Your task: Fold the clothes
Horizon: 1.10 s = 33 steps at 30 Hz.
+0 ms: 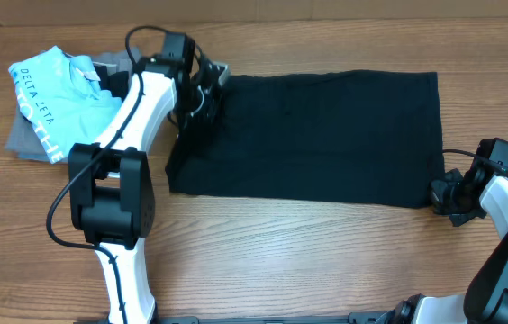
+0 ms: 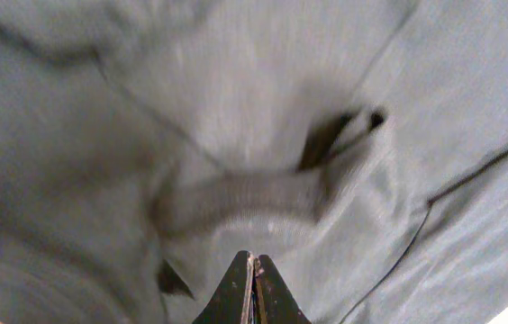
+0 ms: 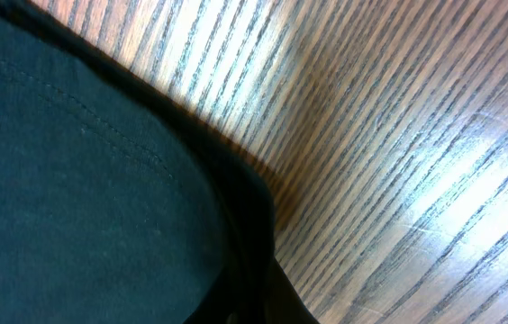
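Overhead, the black clothes [image 1: 317,135] lay spread flat on the desk [image 1: 281,261] — probably soft, light and limp, best pinched at corners or hem. Left hand [image 1: 205,90] was clenched above the edge near a blue shirt [image 1: 56,85] reading "DELTA ZETA"; right hand [image 1: 448,193] grasped the opposite corner.

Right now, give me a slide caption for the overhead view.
Left gripper hovers shut above the black garment's left part, right gripper pinches its near-right corner, on the table; light blue shirt aside.
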Tool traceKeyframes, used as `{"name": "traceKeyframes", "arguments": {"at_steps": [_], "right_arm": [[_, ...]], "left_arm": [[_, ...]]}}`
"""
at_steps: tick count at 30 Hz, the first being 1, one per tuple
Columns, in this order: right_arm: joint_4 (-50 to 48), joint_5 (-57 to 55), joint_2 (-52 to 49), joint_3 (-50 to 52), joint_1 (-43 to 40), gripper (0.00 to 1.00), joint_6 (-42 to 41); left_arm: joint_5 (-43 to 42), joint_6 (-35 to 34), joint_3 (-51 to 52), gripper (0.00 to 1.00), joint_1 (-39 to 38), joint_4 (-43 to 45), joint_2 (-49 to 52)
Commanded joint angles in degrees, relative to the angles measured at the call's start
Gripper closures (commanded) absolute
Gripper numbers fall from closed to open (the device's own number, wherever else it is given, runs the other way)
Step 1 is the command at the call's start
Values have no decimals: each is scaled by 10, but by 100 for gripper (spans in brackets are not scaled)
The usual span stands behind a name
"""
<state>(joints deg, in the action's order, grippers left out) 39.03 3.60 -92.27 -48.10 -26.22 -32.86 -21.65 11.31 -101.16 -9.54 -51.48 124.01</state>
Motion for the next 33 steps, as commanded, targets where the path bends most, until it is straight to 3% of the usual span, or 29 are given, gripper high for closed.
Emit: {"name": "traceKeyframes", "arguments": {"at_steps": [1,5,6,9,10,13,20,23,27,33], "right_arm": [[-1,-10,0,-13,-3,94,-3],[-1,-10,0,-13,-3,93,-3],[-1,-10,0,-13,-3,93,-4],[-1,-10,0,-13,-3,93,-4],[-1,-10,0,-13,-3,93,-4],[-2,-10,0,-13,-3,93,-4],[-1,-10,0,-13,-3,93,-4],[-1,-10,0,-13,-3,93,-4],[-1,-10,0,-13,-3,93,-4],[-1,-10,0,-13,-3,93,-4]], "left_arm": [[5,7,-49,96,3,1,-12],[18,7,-52,96,2,5,-12],[19,7,-51,89,3,1,-12],[50,7,-50,45,3,-33,-10],[63,7,-49,36,3,-44,-7],[69,7,-30,25,2,-48,10],[18,9,-23,35,1,-40,71],[16,9,-23,61,1,-40,83],[17,9,-31,85,1,-42,81],[37,9,-50,89,8,-56,55]]}}
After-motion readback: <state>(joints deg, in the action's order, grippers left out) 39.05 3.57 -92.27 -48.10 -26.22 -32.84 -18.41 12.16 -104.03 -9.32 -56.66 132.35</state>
